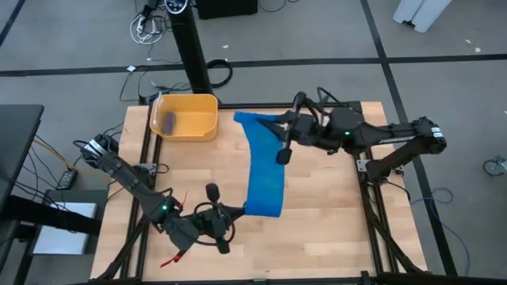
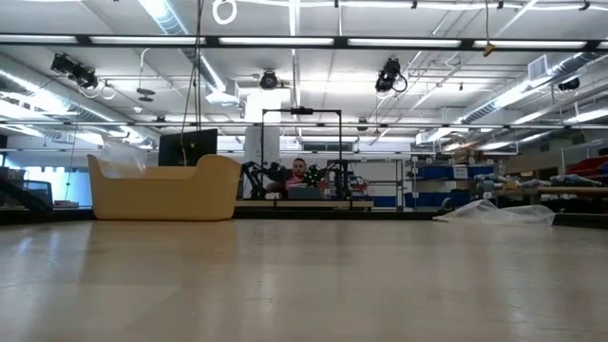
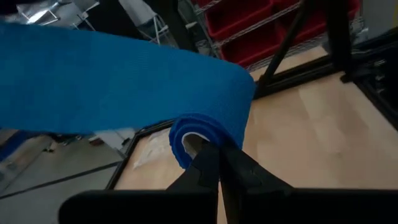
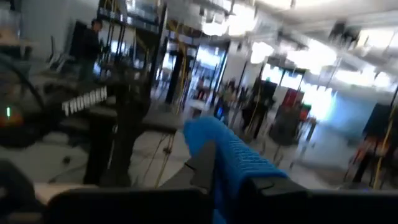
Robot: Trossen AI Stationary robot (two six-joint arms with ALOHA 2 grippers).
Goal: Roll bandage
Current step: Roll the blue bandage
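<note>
The bandage is a wide bright blue band stretched from the table's far middle toward its near edge. Its near end is wound into a small roll. My left gripper is at that roll, shut on it. My right gripper reaches in from the table's right and is shut on the band's far end. In the low view neither the bandage nor the grippers show. My left gripper has the rolled near end of the bandage, its shut fingertips meeting the roll at its open side. The fingers come about level, from the table's left. The roll is lifted clear and the band runs away from it, spread flat. My right gripper holds the band's far end between its two fingers, coming about level from the table's right. The blue cloth bunches over the fingers. How many layers are held is hidden by the cloth itself.
A yellow bin stands at the table's far left corner with a dull purple-grey cylinder inside; the bin also shows in the low view. Bare wood lies to the band's right and left. A person sits far behind.
</note>
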